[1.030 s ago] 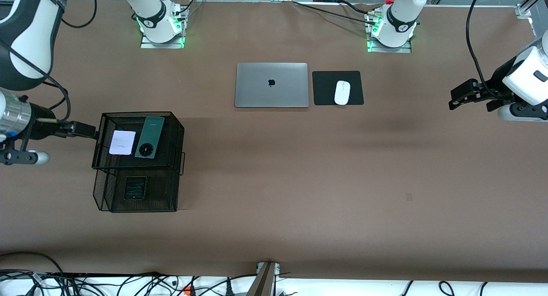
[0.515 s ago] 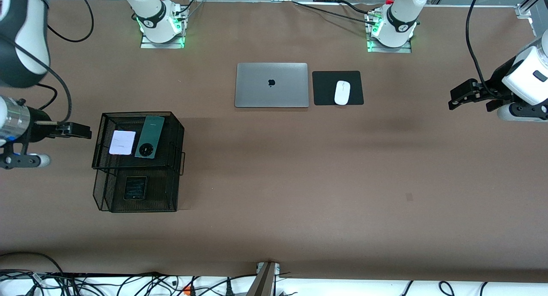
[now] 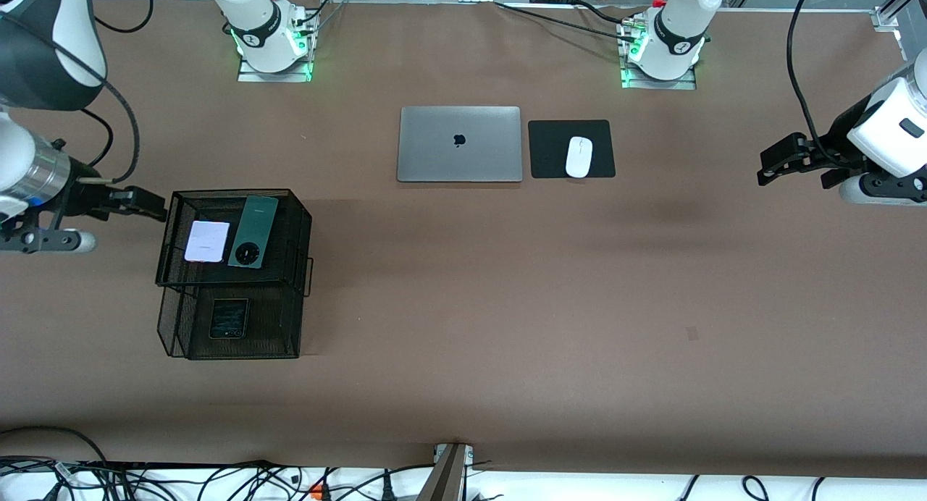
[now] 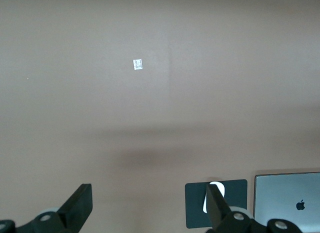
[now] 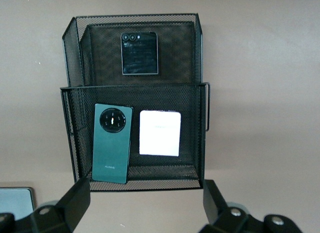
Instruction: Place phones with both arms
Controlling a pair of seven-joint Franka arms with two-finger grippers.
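A black wire-mesh rack (image 3: 299, 240) stands toward the right arm's end of the table. Its upper tier holds the pale lilac phone (image 3: 207, 241) and the dark green phone (image 3: 253, 232) side by side. The black phone (image 3: 229, 318) lies in the lower tier, nearer the front camera. My right gripper (image 3: 145, 204) hovers open and empty over the table beside the rack. Its wrist view shows the green phone (image 5: 112, 143), the lilac phone (image 5: 159, 133) and the black phone (image 5: 139, 53) past its gripper (image 5: 145, 203). My left gripper (image 3: 771, 164) waits open over bare table at the left arm's end, seen also as the left gripper (image 4: 147, 205).
A closed silver laptop (image 3: 459, 144) lies in the middle near the bases. Beside it a white mouse (image 3: 579, 156) rests on a black pad (image 3: 550, 150). Cables run along the table's front edge.
My right gripper has shifted slightly toward the bases. The left arm has barely moved. The phones lie where they were.
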